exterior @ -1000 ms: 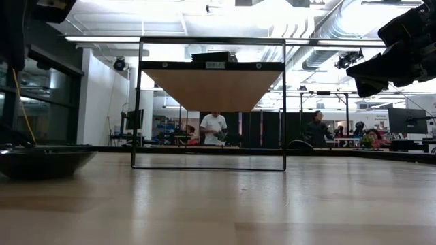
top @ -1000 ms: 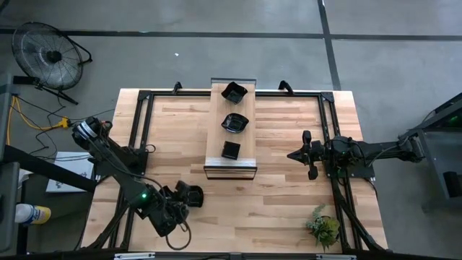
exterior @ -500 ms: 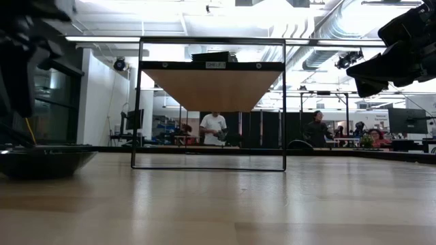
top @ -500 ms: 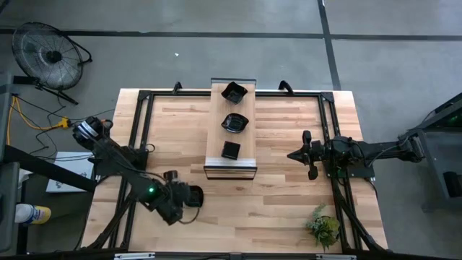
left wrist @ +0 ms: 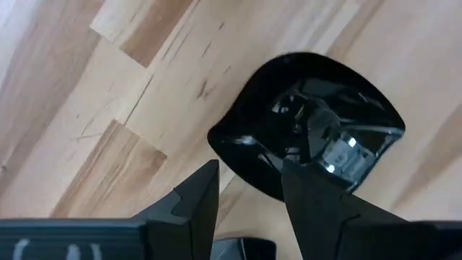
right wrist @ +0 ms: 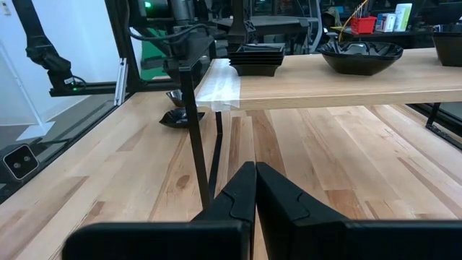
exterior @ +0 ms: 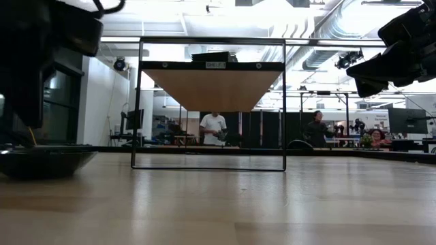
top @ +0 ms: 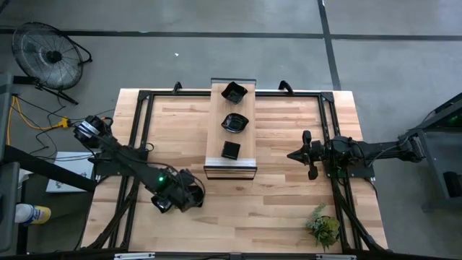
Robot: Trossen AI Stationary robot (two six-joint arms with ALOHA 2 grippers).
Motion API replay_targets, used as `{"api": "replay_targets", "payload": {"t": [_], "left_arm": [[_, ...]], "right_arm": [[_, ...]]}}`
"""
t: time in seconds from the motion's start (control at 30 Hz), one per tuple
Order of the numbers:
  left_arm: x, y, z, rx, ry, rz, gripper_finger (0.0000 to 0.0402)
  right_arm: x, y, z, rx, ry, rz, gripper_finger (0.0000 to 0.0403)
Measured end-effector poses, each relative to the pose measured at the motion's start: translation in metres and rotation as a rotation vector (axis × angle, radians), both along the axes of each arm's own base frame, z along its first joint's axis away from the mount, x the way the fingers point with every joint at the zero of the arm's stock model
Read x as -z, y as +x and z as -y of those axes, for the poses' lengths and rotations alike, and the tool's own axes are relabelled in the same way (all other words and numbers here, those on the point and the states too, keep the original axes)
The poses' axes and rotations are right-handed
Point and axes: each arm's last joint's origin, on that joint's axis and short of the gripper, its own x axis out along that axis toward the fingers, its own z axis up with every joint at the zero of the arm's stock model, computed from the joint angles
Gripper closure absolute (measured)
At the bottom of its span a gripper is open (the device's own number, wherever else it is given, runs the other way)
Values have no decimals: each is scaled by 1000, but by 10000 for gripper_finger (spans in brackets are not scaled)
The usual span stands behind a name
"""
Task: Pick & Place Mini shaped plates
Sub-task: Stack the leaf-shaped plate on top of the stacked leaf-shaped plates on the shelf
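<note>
3 mini shaped plates sit on a raised shelf; left claw, fingers apart, hovers over a 4th plate beside it; right claw closed.

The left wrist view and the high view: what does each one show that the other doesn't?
Only the left wrist view shows the glossy black plate on the table close up, with the left tool's open fingers just above its rim. Only the high view shows the raised shelf holding three plates, the waiting right tool, the small plant and a fan on the floor. Both show the wooden table.
</note>
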Motion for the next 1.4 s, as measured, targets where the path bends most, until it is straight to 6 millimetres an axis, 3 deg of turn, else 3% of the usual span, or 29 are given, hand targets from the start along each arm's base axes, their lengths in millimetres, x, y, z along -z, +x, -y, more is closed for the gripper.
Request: {"api": "replay_targets", "payload": {"t": [0.33, 0.5, 0.7, 0.83, 1.0, 1.17, 1.4], "left_arm": [[1, 0, -5, -167, -35, -12, 254], [8, -1, -6, -130, -29, 0, 254], [4, 4, 0, 214, 11, 30, 254], [-12, 9, 18, 548, 82, 131, 254], [-18, -1, 45, 817, 213, 239, 254], [-17, -11, 58, 878, 324, 274, 254], [-6, -5, 64, 895, 340, 273, 254]], "right_arm": [[0, 0, 0, 0, 0, -1, 398], [0, 0, 0, 0, 0, 0, 398], [0, 0, 0, 0, 0, 0, 398], [0, 0, 0, 0, 0, -1, 398], [0, 0, 0, 0, 0, 0, 398], [0, 0, 0, 0, 0, -1, 398], [0, 0, 0, 0, 0, -1, 398]]}}
